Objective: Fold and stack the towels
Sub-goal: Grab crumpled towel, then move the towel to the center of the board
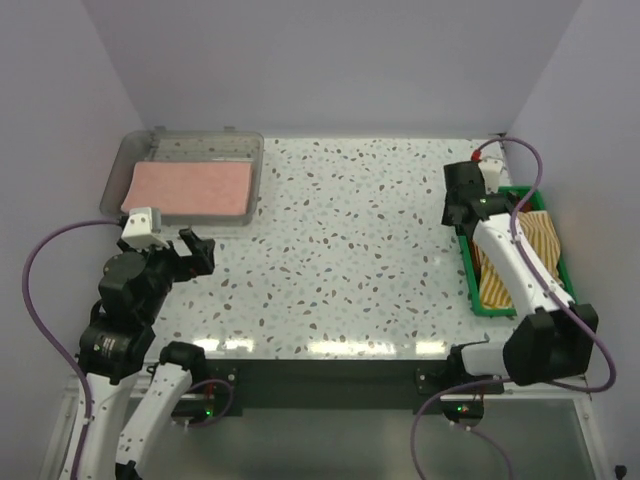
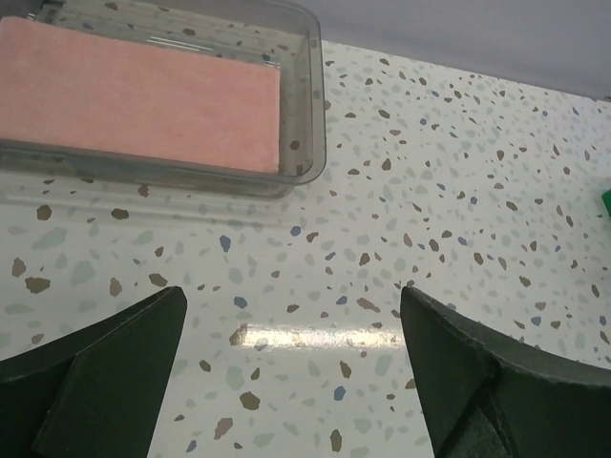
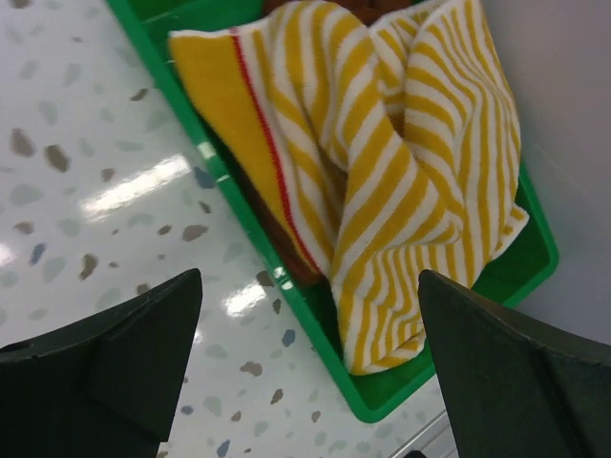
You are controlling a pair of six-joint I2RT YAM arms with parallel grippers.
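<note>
Spread wide on left gripper (image 2: pixel 291 320) and right gripper (image 3: pixel 310 286), nothing pinched. Salmon-pink towel (image 2: pixel 134 100) flat in clear bin (image 2: pixel 307 124), ahead-left of the left fingers (image 2: pixel 105 382). Yellow-and-white striped towel (image 3: pixel 401 172) crumpled in green tray (image 3: pixel 382 401), just past the right fingers (image 3: pixel 506 372).

Robot lab cell: lilac walls (image 1: pixel 330 60) box speckled table (image 1: pixel 340 260); left arm (image 1: pixel 125 300), right arm (image 1: pixel 515 265) bolted at edge
</note>
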